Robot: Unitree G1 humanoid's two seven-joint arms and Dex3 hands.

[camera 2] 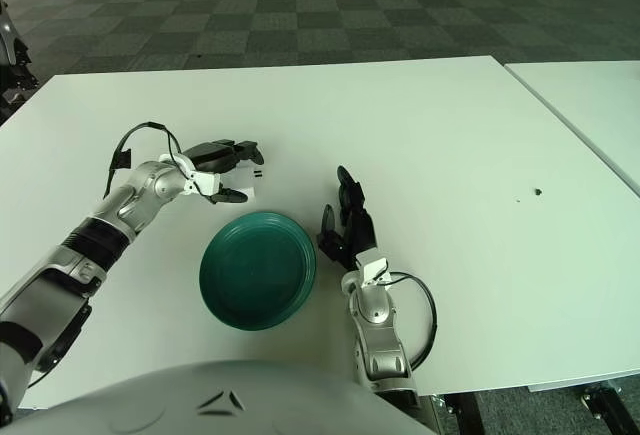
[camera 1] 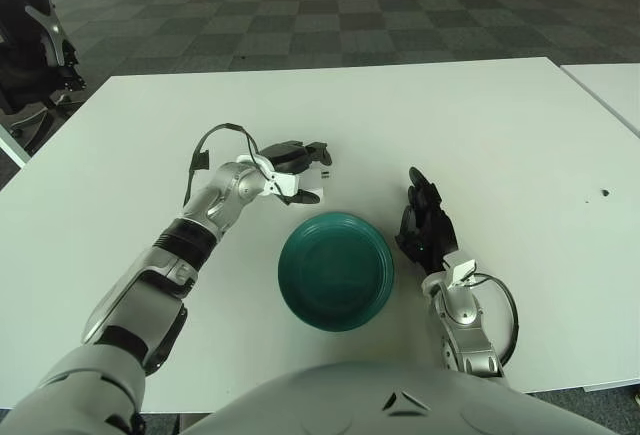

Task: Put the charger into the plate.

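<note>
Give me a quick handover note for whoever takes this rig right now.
Left hand: fingers around the white charger, just behind the plate's far-left rim.
Right hand: idle, fingers open, right of the plate.
Green plate: near the table's front edge, nothing in it.
Done: charger reached; whether it is gripped yet, or off the table, I cannot tell.
Left: make sure of the grip, carry it over the plate and release it there.

white charger beyond plate, empty green plate upright
</note>
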